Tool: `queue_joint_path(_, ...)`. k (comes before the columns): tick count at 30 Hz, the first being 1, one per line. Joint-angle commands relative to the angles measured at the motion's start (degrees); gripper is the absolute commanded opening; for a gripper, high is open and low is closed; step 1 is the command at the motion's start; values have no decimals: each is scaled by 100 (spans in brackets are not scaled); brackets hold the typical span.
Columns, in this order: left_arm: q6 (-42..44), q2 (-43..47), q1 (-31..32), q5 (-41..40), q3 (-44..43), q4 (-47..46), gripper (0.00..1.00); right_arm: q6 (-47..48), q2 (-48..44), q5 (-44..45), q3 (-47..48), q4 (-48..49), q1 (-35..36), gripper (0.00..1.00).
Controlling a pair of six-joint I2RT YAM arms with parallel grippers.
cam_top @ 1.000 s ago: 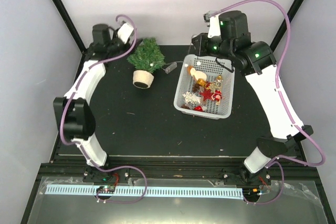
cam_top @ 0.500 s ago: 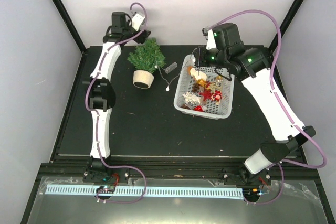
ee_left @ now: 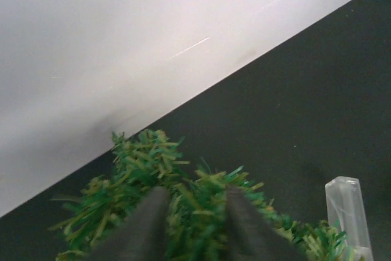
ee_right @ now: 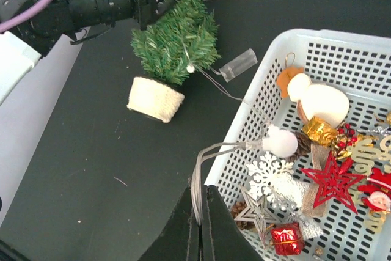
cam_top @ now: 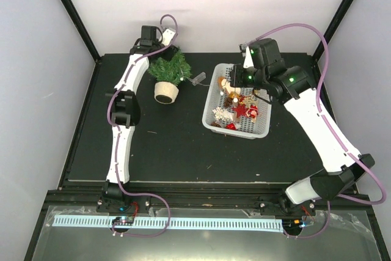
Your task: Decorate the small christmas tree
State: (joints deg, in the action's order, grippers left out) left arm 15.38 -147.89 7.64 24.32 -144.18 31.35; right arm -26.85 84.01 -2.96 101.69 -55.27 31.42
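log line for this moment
left fingers: astride small christmas tree top | right fingers: shut on light wire | ornaments: in white basket

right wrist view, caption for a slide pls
Right end effector pinches the light-string wire by the white basket, small christmas tree beyond.
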Motion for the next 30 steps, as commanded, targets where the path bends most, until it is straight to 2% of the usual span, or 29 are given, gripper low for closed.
queue_joint_path(1,-183,-164,22,143,-249,261,3,-163,-185,81,-175,192,22,1)
queue_joint_path(6,-435,190,5,461,-165,41,1,-171,-282,123,-342,219,22,1)
queue_joint_path(13,-967,1271,-79,1095,462,-326,2,-149,-398,156,-397,267,23,1)
queue_joint_path(16,-1028,1924,-112,1374,1043,-344,2,-109,-417,114,-357,281,24,1)
queue_joint_path(20,-973,2937,-140,1642,2303,-640,2,-17,-438,45,-300,331,22,1)
queue_joint_path(23,-814,3329,-127,1624,2820,-701,2,5,-438,-6,-290,354,22,1)
queue_joint_path(26,-726,3070,-136,1035,2491,-372,2,12,-438,-80,-347,414,22,1)
queue_joint_path(27,-721,2873,-135,772,2204,-161,3,11,-424,-87,-365,427,22,1)
queue_joint_path(30,-721,1947,-133,320,843,1014,34,15,-357,-122,-357,429,22,1)
